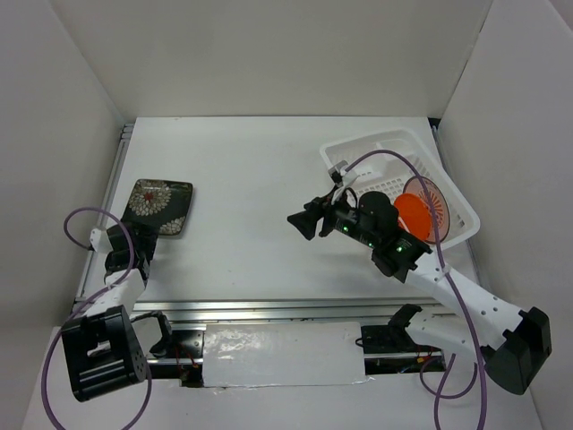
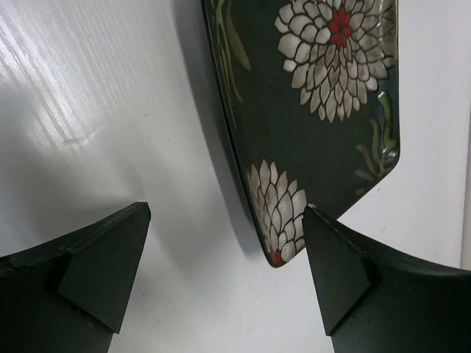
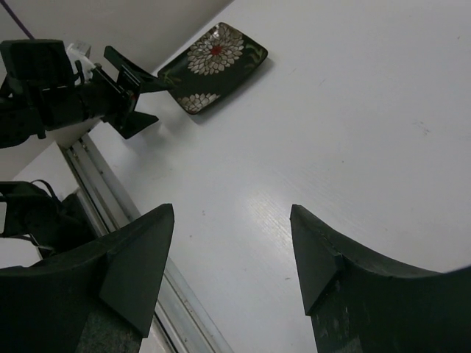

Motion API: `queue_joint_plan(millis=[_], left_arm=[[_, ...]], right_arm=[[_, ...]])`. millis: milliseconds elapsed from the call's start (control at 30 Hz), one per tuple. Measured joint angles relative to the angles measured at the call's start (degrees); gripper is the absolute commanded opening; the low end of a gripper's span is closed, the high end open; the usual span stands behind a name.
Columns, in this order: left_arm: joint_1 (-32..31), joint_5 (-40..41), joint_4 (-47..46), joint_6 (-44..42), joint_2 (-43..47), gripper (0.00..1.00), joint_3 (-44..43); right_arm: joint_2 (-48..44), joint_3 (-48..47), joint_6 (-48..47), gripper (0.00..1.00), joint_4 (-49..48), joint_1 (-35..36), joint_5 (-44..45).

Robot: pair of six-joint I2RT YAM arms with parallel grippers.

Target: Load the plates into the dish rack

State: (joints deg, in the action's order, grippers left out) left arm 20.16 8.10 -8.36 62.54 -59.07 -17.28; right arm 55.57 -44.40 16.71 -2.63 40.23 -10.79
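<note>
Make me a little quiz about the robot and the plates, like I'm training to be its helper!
1. True or false: the dark square plate lies on the table, outside the dish rack.
2. Which thing sits in the dish rack? A) orange plate B) a cup C) a spoon
3. Fill the gap: the left claw, near the dark square plate, is ___ (open or shut).
Key: 1 true; 2 A; 3 open.

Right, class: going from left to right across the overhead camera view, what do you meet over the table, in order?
Dark square plate with white floral pattern → right gripper → far-left corner of the white plastic dish rack → glossy orange round plate inside that rack.
</note>
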Motion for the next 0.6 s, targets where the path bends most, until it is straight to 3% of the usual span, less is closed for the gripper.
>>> queue_joint_plan(millis=[367, 600], left_arm=[[0.0, 0.6, -11.3, 2.5, -11.8, 0.95, -1.9], [0.0, 0.5, -17.5, 2.9, -18.5, 0.86, -4.2]], right_arm=[[-2.9, 2.2, 0.0, 0.72, -1.8, 0.0, -0.2], [-6.5, 4.6, 0.0, 0.72, -2.4, 0.0, 0.1]])
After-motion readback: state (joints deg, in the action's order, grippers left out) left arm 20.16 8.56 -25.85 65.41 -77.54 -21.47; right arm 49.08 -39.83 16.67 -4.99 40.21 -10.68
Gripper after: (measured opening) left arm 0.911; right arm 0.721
